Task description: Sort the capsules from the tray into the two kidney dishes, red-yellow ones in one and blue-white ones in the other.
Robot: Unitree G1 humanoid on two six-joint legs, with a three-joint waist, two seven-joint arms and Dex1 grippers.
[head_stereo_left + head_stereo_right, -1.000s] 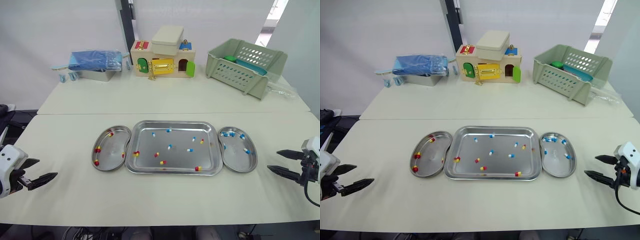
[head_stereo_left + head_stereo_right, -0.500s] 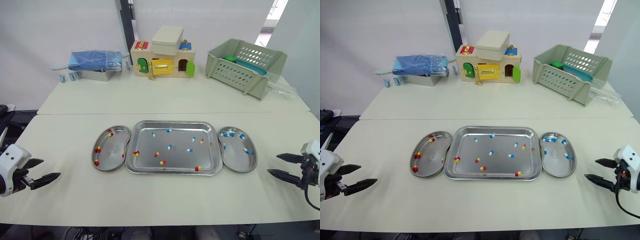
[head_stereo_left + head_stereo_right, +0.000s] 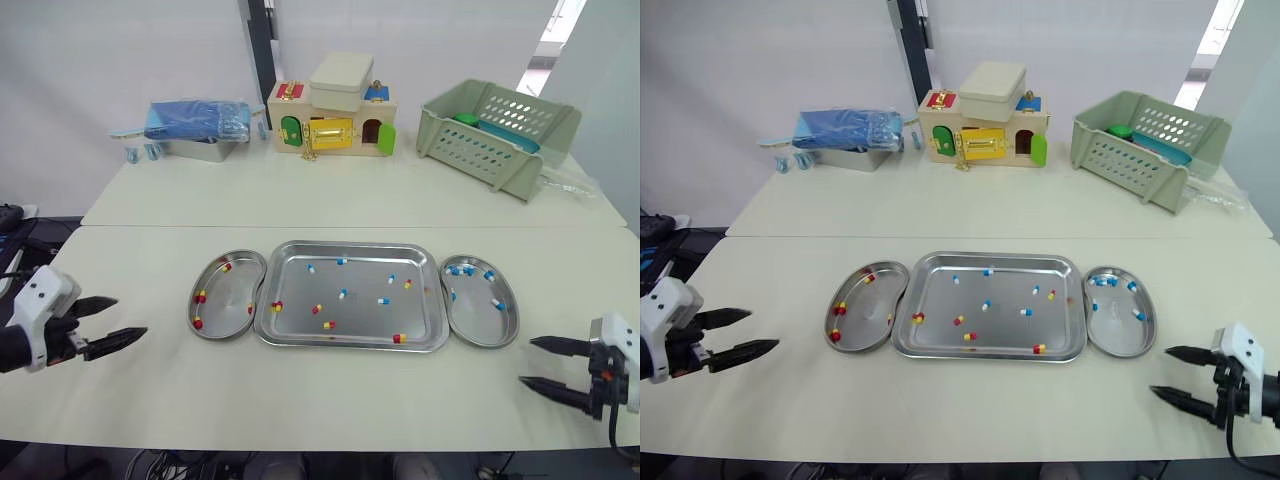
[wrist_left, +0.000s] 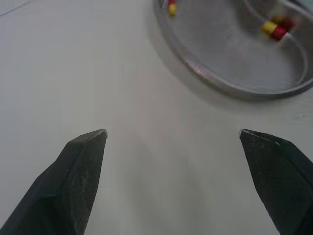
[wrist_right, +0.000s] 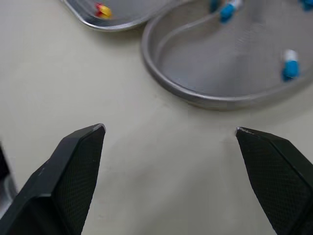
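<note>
The steel tray (image 3: 350, 246) lies mid-table with several red-yellow capsules (image 3: 328, 324) and blue-white capsules (image 3: 343, 293) scattered in it. The left kidney dish (image 3: 228, 302) touches its left side and holds several red-yellow capsules (image 3: 199, 297). On the other side, the right kidney dish (image 3: 478, 320) holds several blue-white capsules (image 3: 497, 304). My left gripper (image 3: 132, 316) hovers open and empty, left of the left dish, whose rim (image 4: 215, 83) lies just ahead of it. Near the table's front edge, my right gripper (image 3: 525, 361) is open and empty, just short of the right dish's rim (image 5: 195, 95).
At the back of the table stand a toy house with coloured doors (image 3: 332, 110), a green slatted basket (image 3: 495, 130) and a metal box with blue bags (image 3: 195, 130). A seam (image 3: 150, 226) runs across the table behind the tray.
My left gripper has moved right, toward the left dish. My right gripper has drawn back toward the front edge and slightly left. Both stay open; the capsules have not moved.
</note>
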